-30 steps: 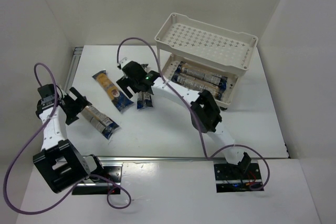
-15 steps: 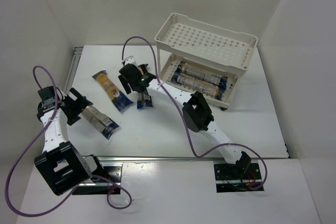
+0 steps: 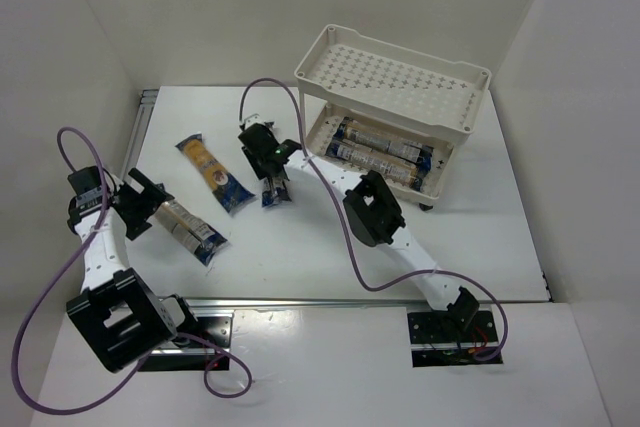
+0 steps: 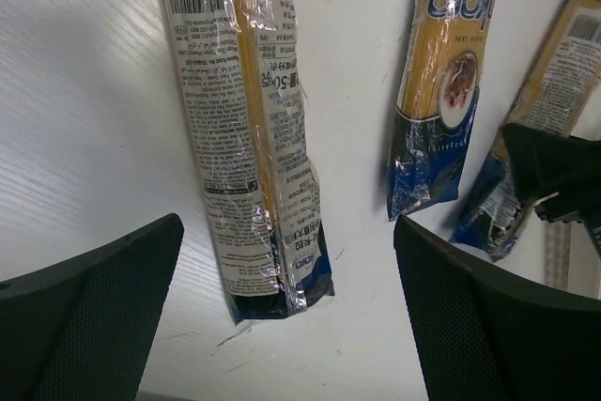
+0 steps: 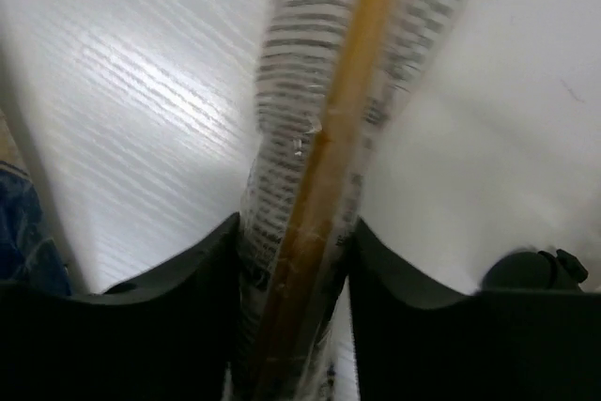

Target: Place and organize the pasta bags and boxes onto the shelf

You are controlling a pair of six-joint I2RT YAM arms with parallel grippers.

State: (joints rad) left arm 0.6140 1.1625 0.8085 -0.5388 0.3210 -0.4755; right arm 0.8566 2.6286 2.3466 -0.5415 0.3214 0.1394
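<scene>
While the right hand [image 5: 291,260] clenches the packet [image 5: 324,129], such light, slippery, brittle pasta likely wants a mid-length hold; left hand [image 4: 286,312] released.

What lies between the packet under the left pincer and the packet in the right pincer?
A third pasta packet lies diagonally between the left packet and the gripped packet, seen in the top view.
</scene>
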